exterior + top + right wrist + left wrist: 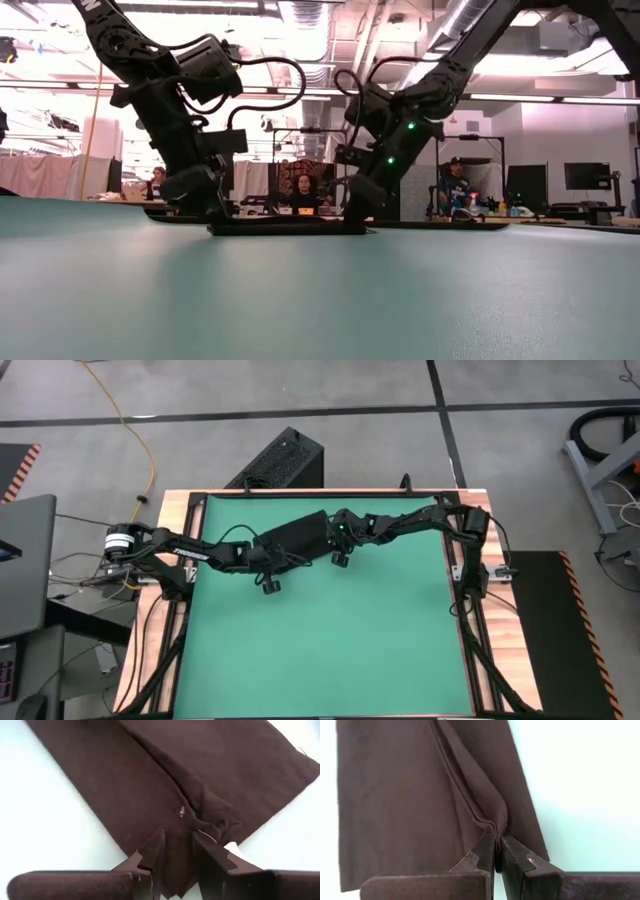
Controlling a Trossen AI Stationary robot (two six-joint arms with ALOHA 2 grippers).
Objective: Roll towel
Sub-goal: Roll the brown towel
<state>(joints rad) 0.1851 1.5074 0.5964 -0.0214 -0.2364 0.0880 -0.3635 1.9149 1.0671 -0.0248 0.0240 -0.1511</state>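
Observation:
The black towel [296,534] lies as a narrow flat strip on the far part of the green mat [330,630], slanting from near left to far right. In the low view it rests flat on the table [290,228]. My left gripper [264,554] is shut on its left end and my right gripper [338,538] is part open around its right end. Both point down at the cloth. A raised fold runs along the towel in the left wrist view [465,795] and in the right wrist view [165,775]. My left gripper [497,851] pinches a raised fold of the towel [496,826] between its two fingertips, several layers, from above. The rest of the cloth lies flat on the mat. My right gripper [177,855] has the towel's end [176,845] between its two fingers [152,851], from above, pointing down. The cloth bunches in wrinkles [212,820] just beyond the fingers. The rest lies flat on the mat.
A hard black ribbed box [285,458] stands on the floor beyond the table's far edge. The mat's near half [330,660] lies bare below the arms. People [303,190] sit in the room behind the table.

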